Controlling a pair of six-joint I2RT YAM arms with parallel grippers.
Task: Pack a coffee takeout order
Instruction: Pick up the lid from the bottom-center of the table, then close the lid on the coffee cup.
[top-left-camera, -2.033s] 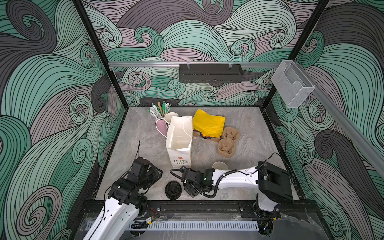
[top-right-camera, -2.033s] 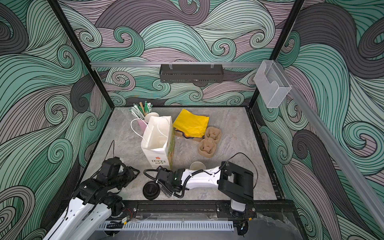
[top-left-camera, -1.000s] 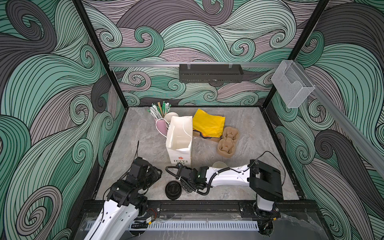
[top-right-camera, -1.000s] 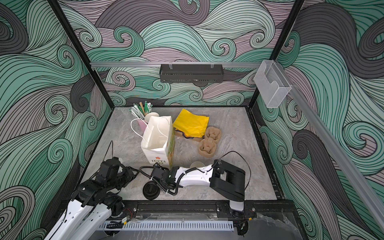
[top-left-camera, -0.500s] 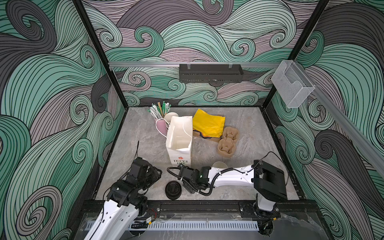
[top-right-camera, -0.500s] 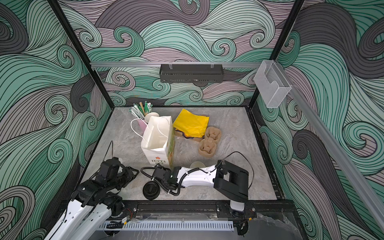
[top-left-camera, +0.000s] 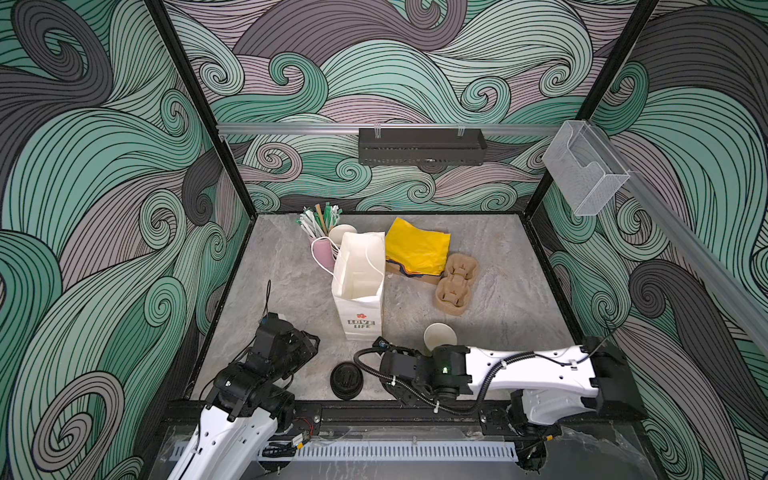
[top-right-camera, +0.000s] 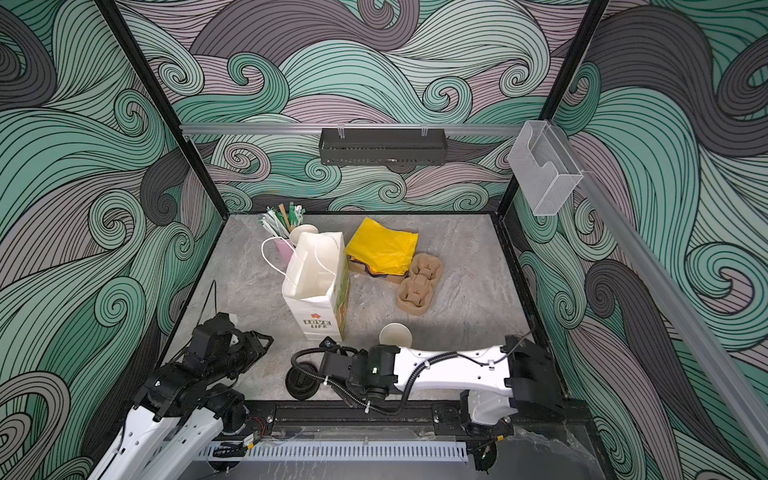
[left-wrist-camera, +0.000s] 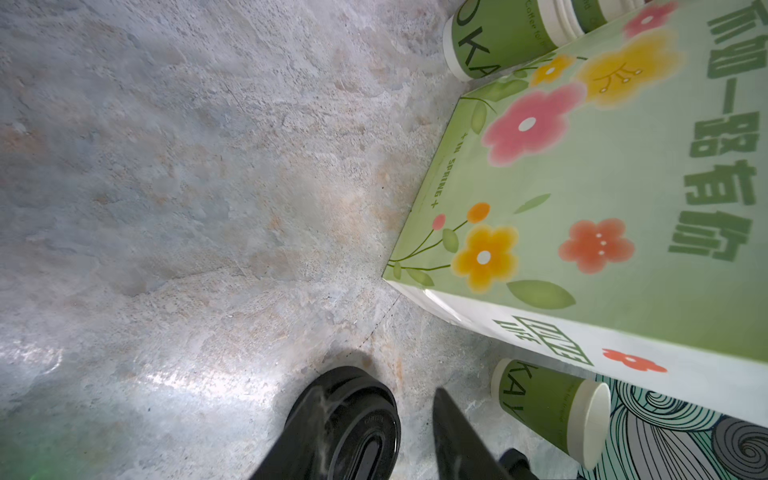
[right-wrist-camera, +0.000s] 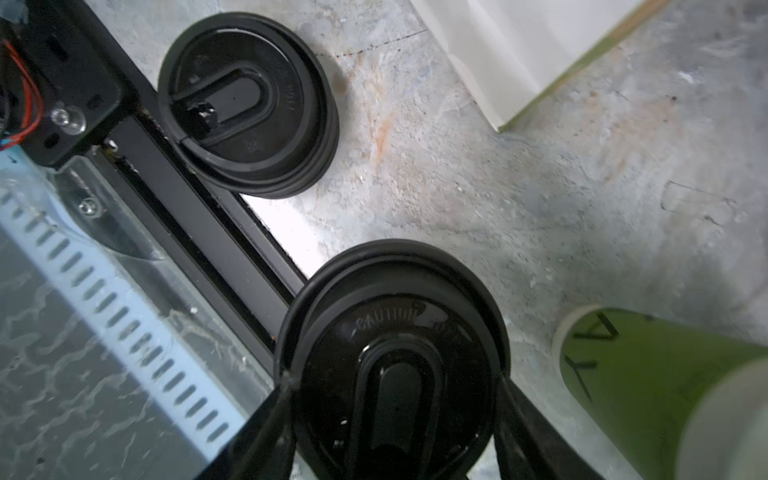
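**A:** Nearest first. At the front edge of the desk (top-left-camera: 291, 291) we log a lid stack (top-left-camera: 347, 380), black and lying flat, close to the rail.

**B:** Agreed. Just right of it, the right jaws grip a single lid (right-wrist-camera: 390, 332) by its rim, one finger on each side. It hangs clear of the desk.

**A:** And the left side?

**B:** The left jaws stand parted with nothing between them, over the near left of the desk and apart from the lid stack.

**A:** Next row back. A cup (top-left-camera: 439, 337) stands upright and open, cream inside, just behind the right wrist, which hides part of it. The wrist view shows its olive side.

**B:** In the middle we note the bag (top-left-camera: 357, 291), upright with its mouth open and "LOVE LIFE" on the near face. It stands behind the lid stack and left of the cup.

**A:** Right of the bag lies a brown pulp carrier (top-left-camera: 455, 284), flat on the desk.

**B:** Behind the carrier are yellow napkins (top-left-camera: 417, 247), lying on darker sheets, with one corner close to the bag's top.

**A:** Farthest back, on the bag's left, we see a pink straw cup (top-left-camera: 323, 253). A cup stack (top-left-camera: 341, 233) stands just beside it, partly hidden by the bag.
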